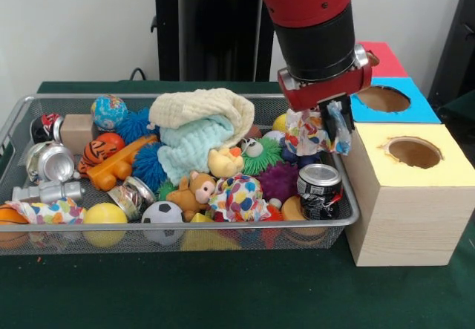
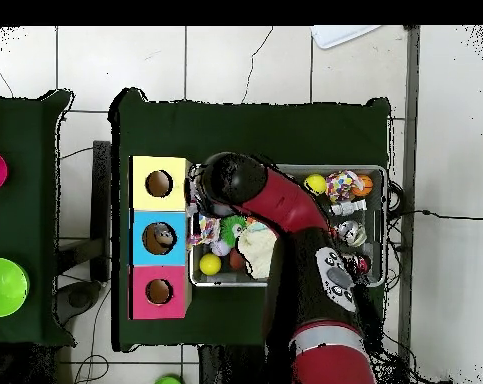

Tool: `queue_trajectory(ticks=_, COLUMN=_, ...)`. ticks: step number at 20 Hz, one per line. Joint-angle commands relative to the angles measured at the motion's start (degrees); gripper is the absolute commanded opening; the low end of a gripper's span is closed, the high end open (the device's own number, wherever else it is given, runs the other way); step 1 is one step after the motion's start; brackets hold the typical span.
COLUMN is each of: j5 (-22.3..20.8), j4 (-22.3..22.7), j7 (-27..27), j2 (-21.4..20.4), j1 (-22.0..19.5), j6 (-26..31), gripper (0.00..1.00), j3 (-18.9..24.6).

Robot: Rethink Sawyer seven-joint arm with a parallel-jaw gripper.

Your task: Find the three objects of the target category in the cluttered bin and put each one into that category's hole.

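Front view shows the claw [image 1: 332, 117] clenched on a patterned cloth bundle [image 1: 315, 132], which is held lifted at the wire bin's [image 1: 22, 117] end next to the row of boxes. For the step to be done well, the bundle would have to be raised until its hanging folds clear the bin rim, carried sideways over the chosen opening and centred there before it is let go, since loose fabric is likely to drape over a hole's edge. Which hole fits the category cannot be told; the yellow box [image 1: 445, 167] stands nearest, with the blue box [image 1: 415, 110] and the red box [image 1: 386, 58] behind it. A black can [image 1: 320, 190] stands upright just below the bundle and could be snagged. Another patterned cloth [image 1: 239, 197] lies among balls, a teddy bear [image 1: 194, 192] and folded towels [image 1: 200, 128]. Overhead view confirms the arm [image 2: 285, 205] reaching to the bin's box end on the green surface [image 2: 255, 120].
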Motion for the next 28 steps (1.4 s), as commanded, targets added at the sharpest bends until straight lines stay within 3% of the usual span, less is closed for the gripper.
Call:
queue_trajectory(ticks=1, j5=3.8, j4=8.0, j7=19.9, j2=0.5, j1=1.7, j6=-1.1, gripper=0.0, j3=0.3)
queue_trajectory(ticks=9, j5=4.1, j4=9.7, j7=19.5, j2=-3.6, j1=2.0, j6=3.7, gripper=0.0, j3=-0.7)
queue_trajectory(ticks=20, j5=3.5, j4=8.4, j7=20.9, j2=-8.3, j1=1.6, j6=12.2, gripper=0.0, j3=-1.4)
queue_trajectory(ticks=28, j5=4.5, j4=10.0, j7=22.2, j2=-10.1, j1=1.9, j6=13.8, gripper=0.0, j3=-1.2)
